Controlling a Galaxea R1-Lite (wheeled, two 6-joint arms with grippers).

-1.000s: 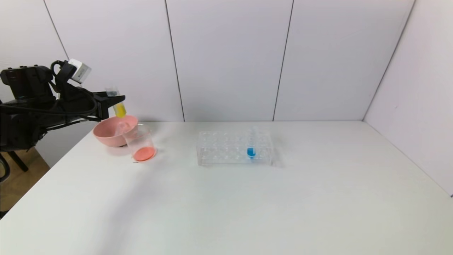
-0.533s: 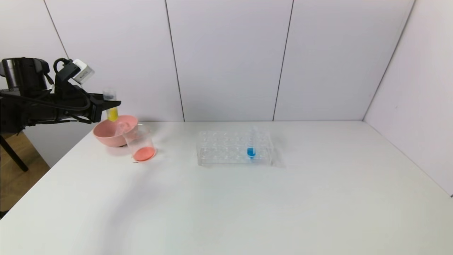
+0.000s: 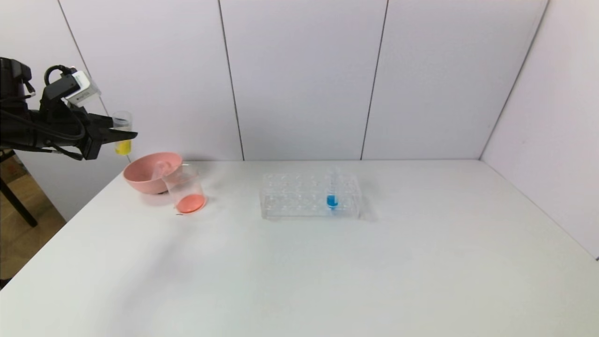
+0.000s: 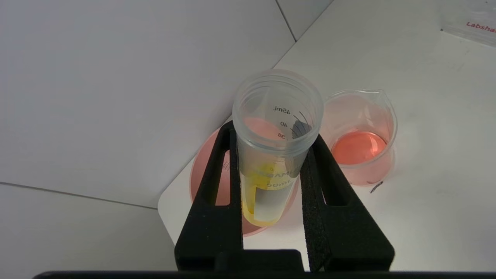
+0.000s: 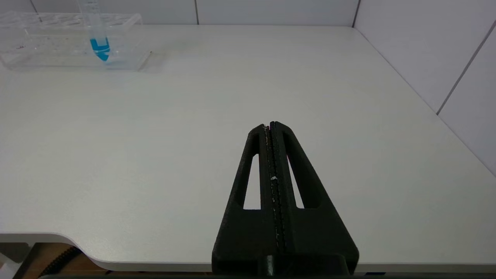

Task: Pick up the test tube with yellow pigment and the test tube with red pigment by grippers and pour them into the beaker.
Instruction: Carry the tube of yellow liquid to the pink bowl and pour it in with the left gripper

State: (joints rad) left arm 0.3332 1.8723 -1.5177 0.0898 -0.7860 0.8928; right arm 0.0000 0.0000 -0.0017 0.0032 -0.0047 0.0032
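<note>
Left gripper (image 3: 122, 135) pulled back past the table's far-left corner, jaws clamping the upright clear yellow-liquid tube (image 3: 122, 140); right gripper (image 5: 270, 128) jaws closed, empty.

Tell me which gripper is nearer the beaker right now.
Left. The left gripper, shut on the yellow tube, hangs above and beyond the beaker; the right gripper sits shut past the table's opposite end.

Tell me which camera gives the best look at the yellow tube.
The left wrist view: the test tube with yellow pigment fills it, clamped upright. The head view shows it small, far left. The right wrist view misses it.
</note>
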